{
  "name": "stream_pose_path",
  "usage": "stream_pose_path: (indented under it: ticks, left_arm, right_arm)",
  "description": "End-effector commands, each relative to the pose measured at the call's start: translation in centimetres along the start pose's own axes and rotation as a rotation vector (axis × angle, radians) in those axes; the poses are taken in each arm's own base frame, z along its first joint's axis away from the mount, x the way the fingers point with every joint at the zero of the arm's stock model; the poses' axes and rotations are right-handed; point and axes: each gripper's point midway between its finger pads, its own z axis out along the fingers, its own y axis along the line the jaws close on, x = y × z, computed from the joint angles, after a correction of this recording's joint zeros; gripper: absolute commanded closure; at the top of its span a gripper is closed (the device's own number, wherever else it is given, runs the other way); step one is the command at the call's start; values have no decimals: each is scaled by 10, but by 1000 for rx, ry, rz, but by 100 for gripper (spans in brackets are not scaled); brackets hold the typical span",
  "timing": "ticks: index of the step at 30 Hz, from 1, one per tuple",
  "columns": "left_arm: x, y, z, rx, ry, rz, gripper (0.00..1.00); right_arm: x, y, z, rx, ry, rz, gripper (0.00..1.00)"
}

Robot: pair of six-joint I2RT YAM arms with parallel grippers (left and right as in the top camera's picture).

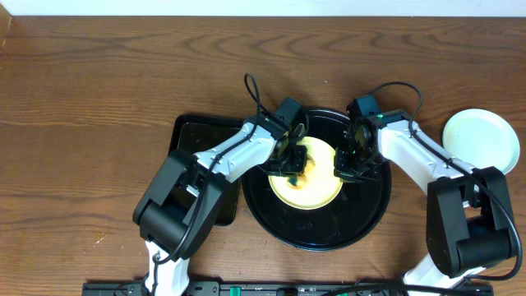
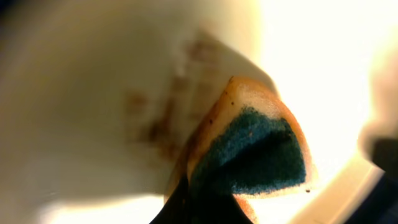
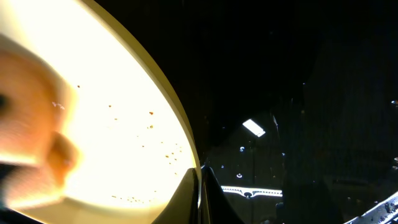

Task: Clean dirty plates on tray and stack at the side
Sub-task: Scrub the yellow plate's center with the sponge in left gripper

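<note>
At the far left a smaller rectangular black tray [image 1: 193,136] is seen on the table, half covered by the left arm. Next, the left gripper [image 1: 289,161] is found low over the plate, its fingers closed on a sponge [image 2: 249,149]. The sponge's dark green scouring face is turned up to the wrist camera, and its orange-edged body is pressed against the plate's surface.

Now the plate itself: a pale yellow plate [image 1: 316,191] is lying inside the round black tray [image 1: 362,222], a little left of the tray's centre. Brown smears [image 2: 158,121] are seen on it just beside the sponge, streaked and blurred. Fine brown specks [image 3: 149,127] are scattered further across its bright floor.

At the plate's right edge, the right gripper [image 1: 349,162] is set down. In the right wrist view its fingers are drawn together on the yellow rim, one on each side of it. The glossy tray floor is seen beyond, dotted with small droplets and a reflected light.

Further right, well outside the tray, a pale plate [image 1: 482,141] is resting on the table, with no marks visible from above.

Everything is carried on a brown wood-grain table [image 1: 82,99]. A strip of pale wall is glimpsed along the top edge.
</note>
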Motion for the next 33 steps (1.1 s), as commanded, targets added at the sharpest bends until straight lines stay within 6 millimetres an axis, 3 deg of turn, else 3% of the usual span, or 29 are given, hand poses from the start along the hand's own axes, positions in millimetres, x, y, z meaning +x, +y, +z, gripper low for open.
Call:
stream_pose_path:
  ticks: [1, 4, 8, 14, 22, 27, 33]
  left_arm:
    - [-3, 120, 4, -578, -70, -23, 92]
    - [-7, 137, -11, -704, -102, -14, 93]
    - [-2, 132, -8, -681, -75, -10, 93]
    - [2, 100, -6, -614, -84, 50, 92]
    - [-5, 14, -27, -478, -205, 215, 93]
    - [-13, 9, -44, -546, -297, 233, 93]
    - [-13, 8, -46, -536, -300, 214, 93]
  right_arm:
    - [2, 1, -5, -11, -3, -13, 99]
    - [2, 1, -5, -11, -3, -13, 98]
    - [2, 1, -5, -11, -4, -13, 98]
    - [2, 1, -5, -11, -4, -13, 98]
    - [1, 1, -5, -12, -5, -13, 98]
    - [2, 1, -5, -10, -1, -21, 98]
    - [3, 0, -5, -10, 0, -27, 98]
